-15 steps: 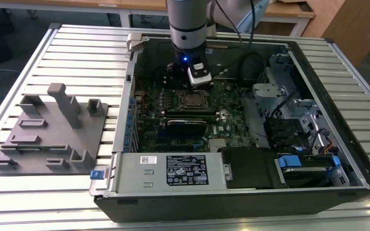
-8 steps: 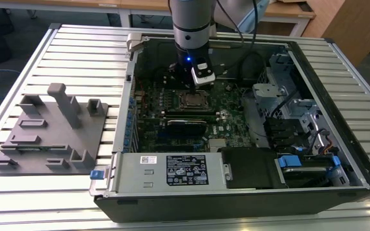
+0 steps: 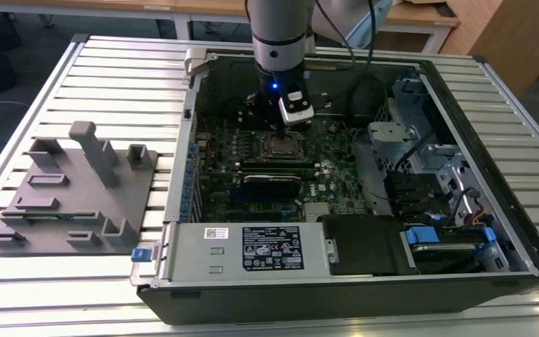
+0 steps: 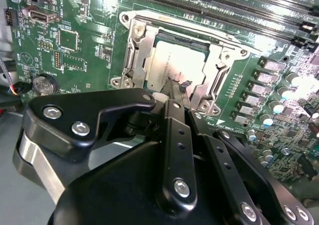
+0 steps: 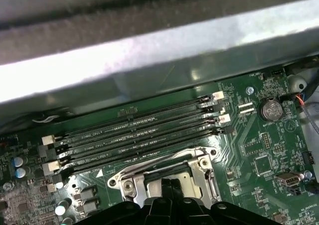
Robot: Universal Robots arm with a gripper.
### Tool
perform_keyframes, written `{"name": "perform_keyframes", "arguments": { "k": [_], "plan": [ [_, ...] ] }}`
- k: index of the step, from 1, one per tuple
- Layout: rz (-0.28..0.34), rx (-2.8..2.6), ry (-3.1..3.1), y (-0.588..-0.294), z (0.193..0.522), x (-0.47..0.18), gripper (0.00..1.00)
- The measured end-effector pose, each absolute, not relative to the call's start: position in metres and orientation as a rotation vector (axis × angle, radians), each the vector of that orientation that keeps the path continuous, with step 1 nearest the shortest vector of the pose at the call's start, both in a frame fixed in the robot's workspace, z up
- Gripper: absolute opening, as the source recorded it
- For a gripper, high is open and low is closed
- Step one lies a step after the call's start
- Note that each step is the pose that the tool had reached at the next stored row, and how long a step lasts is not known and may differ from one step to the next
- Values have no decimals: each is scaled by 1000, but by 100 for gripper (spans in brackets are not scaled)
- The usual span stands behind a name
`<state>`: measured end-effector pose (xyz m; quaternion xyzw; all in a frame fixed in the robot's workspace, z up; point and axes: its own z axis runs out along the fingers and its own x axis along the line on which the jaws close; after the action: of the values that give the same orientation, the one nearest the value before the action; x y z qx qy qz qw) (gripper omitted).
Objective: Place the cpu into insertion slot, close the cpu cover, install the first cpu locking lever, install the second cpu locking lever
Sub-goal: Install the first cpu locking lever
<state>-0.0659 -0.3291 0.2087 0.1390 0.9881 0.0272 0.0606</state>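
Fingers (image 4: 175,88) of the gripper (image 3: 279,133) are drawn together into one narrow black tip with no visible gap and nothing held between them. In the second wrist view that tip stands right over the near edge of the cpu (image 4: 174,60), whose silver-grey top lies flat inside the insertion slot (image 4: 172,65); whether the tip actually touches the chip cannot be told. The cpu cover (image 4: 217,78) lies down around the chip as a silvery frame, its cut-out middle showing the metal top. In the first wrist view the cover (image 5: 202,168) sits just beside the long black memory slots (image 5: 144,130), with the closed fingertips (image 5: 167,187) coming down into its opening.

In the exterior view the arm (image 3: 279,42) reaches straight down into the open computer case (image 3: 494,210), which lies on its side on the slatted counter (image 3: 110,70). The socket (image 3: 283,146) sits near the middle of the green motherboard (image 3: 330,158), toward the case's far wall. A grey fixture block (image 3: 73,193) rests on the counter near its edge at the exterior view's left, well apart from the case.
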Motion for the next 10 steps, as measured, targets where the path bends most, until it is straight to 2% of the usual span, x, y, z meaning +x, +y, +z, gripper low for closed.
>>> {"name": "perform_keyframes", "arguments": {
  "k": [10],
  "plan": [
    [83,421,2990,-338,209,-66,10]
  ]
}}
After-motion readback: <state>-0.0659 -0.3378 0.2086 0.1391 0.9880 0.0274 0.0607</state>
